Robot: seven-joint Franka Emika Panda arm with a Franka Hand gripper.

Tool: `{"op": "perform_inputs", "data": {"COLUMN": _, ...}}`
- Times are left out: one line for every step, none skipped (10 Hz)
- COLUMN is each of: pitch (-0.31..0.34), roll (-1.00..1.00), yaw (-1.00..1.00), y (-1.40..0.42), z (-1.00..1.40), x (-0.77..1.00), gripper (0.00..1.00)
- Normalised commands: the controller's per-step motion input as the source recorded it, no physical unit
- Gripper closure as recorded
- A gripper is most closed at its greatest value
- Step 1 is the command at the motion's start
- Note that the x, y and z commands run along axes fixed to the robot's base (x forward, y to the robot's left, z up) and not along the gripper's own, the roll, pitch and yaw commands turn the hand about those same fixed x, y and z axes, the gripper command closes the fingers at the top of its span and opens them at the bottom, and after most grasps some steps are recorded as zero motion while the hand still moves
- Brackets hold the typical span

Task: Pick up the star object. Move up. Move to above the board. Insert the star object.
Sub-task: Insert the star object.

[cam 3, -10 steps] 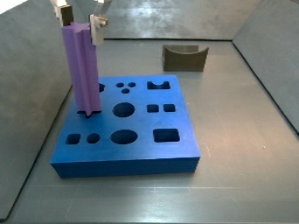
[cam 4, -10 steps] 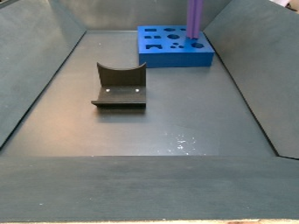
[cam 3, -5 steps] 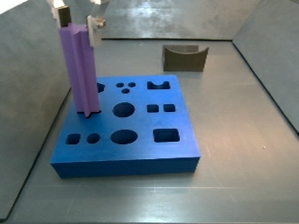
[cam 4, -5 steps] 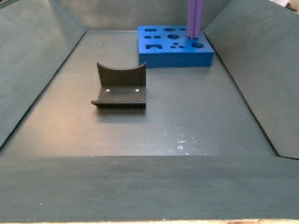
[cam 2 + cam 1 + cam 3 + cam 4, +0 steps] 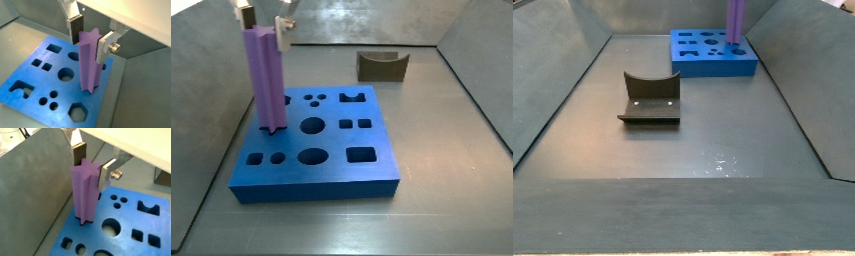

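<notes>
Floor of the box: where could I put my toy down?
Bare floor lies between the fixture and the near wall, and between fixture and board. It is crowded at the board, where the gripper flanks the star object.
</notes>
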Motion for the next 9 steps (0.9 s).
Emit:
{"op": "perform_inputs", "data": {"pitch": 0.0, "roll": -0.05, "yaw": 0.0, "y": 0.1, "z": 0.0, "x": 0.0, "gripper": 1.0}}
{"op": "perform_inputs", "data": {"pitch": 0.0, "roll": 0.0, "yaw": -0.05, "y": 0.0, "z": 0.0, "x": -0.04, "gripper": 1.0}}
{"op": "perform_inputs", "data": {"pitch": 0.0, "roll": 0.09, "yaw": -0.14, "y": -0.11, "z": -0.03, "x": -0.15, "gripper": 1.0}}
{"op": "perform_inputs", "data": {"pitch": 0.0, "roll": 0.08, "yaw": -0.15, "y": -0.07, "z": 0.0, "x": -0.06, "gripper": 1.0}}
{"op": "perform_inputs", "data": {"pitch": 0.013, "roll": 0.0, "yaw": 0.0, "y": 0.0, "z": 0.0, "x": 0.0, "gripper": 1.0}}
{"op": "perform_inputs", "data": {"pitch": 0.0, "roll": 0.0, "yaw": -0.01, "y": 0.0, "z": 0.0, "x": -0.05, "gripper": 1.0}}
{"op": "perform_inputs", "data": {"pitch": 0.0, "roll": 0.02, "yaw": -0.07, "y": -0.08, "z": -0.02, "x": -0.12, "gripper": 1.0}}
{"op": "perform_inputs", "data": {"pitch": 0.0, "roll": 0.23, "yaw": -0.07, "y": -0.37, "z": -0.11, "x": -0.05, "gripper": 1.0}}
{"op": "perform_inputs", "data": {"pitch": 0.0, "roll": 0.1, "yaw": 0.0, "y": -0.24, "z": -0.04, "x": 0.0, "gripper": 1.0}}
